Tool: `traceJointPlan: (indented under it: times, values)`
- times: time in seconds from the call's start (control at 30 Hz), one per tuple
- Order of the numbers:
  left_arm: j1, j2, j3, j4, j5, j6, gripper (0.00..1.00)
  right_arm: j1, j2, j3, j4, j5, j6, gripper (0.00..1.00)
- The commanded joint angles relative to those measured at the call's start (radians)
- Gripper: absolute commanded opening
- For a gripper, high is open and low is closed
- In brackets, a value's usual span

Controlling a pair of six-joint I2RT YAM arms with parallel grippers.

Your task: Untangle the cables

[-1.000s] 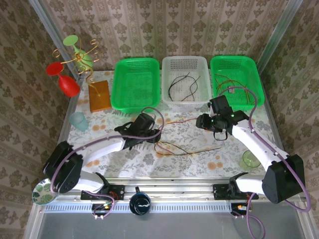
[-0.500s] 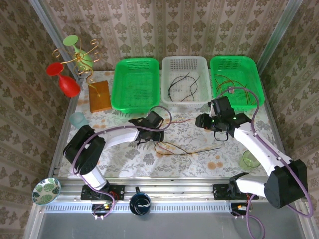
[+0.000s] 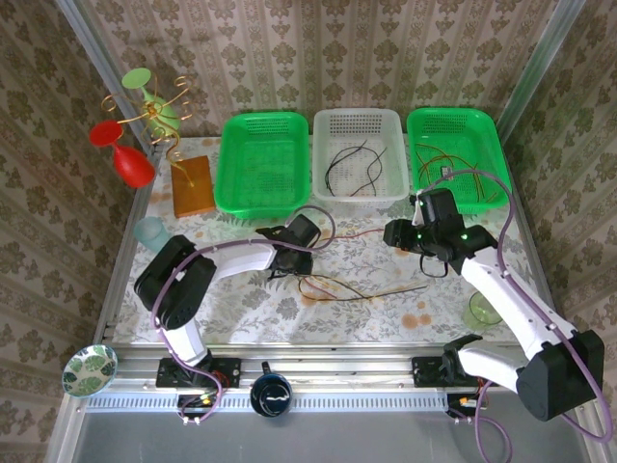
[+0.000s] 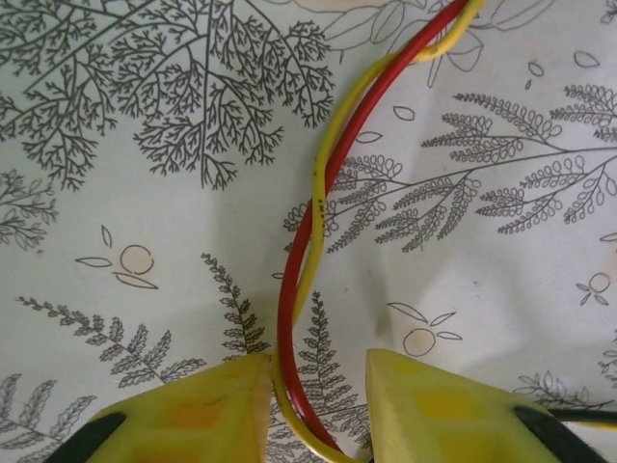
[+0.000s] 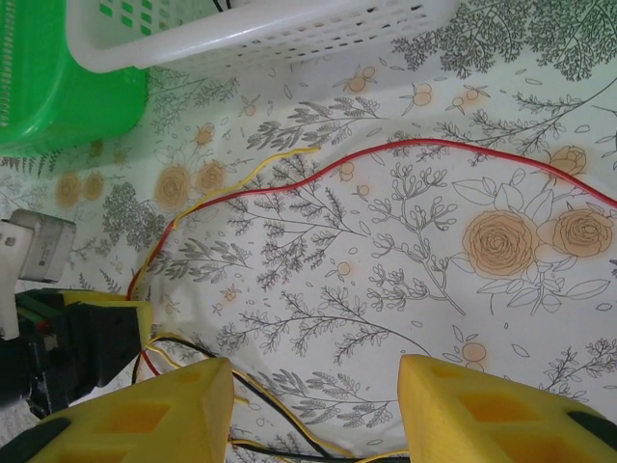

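A tangle of thin cables (image 3: 337,286) in black, red and yellow lies on the floral tablecloth at the middle. My left gripper (image 3: 294,260) is down at the tangle's left end. In the left wrist view a red cable (image 4: 333,164) and a yellow cable (image 4: 310,241) run side by side between its jaws (image 4: 318,386). The yellow one touches the left finger and a gap remains on the right. My right gripper (image 3: 405,236) hovers open to the right, nothing between its fingers (image 5: 318,395). Below it run the red cable (image 5: 386,149), the yellow cable (image 5: 241,183) and a black cable (image 5: 280,405).
Three baskets line the back: a green one (image 3: 262,120), a white one (image 3: 357,118) with black cables, a green one (image 3: 453,114) with more cables. A green cup (image 3: 479,311) stands front right, a pale cup (image 3: 151,234) and wooden block (image 3: 192,185) on the left.
My left gripper has come down at the tangle's end and its jaws have narrowed around the red and yellow cables. The right arm has shifted slightly right.
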Motion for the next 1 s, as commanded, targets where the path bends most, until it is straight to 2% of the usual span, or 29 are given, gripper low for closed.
traceJointPlan:
  times: [0.0,0.17,0.33,0.67,0.97]
  values:
    - [-0.002,0.020,0.029,-0.029,0.017,0.003,0.16,-0.009,-0.034,-0.021,-0.008,0.025,-0.011,0.50]
    - [-0.007,-0.012,0.030,0.003,0.035,0.000,0.00,-0.019,-0.059,-0.028,-0.017,0.026,-0.014,0.50]
    - [-0.006,-0.078,0.060,0.016,0.046,-0.030,0.00,-0.023,-0.079,-0.022,-0.015,0.022,-0.026,0.51]
    - [-0.007,-0.247,0.110,0.013,0.013,-0.001,0.00,-0.035,-0.112,-0.007,0.028,-0.008,-0.033,0.53]
    - [-0.005,-0.365,0.095,0.088,0.062,0.002,0.00,-0.055,-0.175,-0.042,0.243,-0.242,-0.070,0.60]
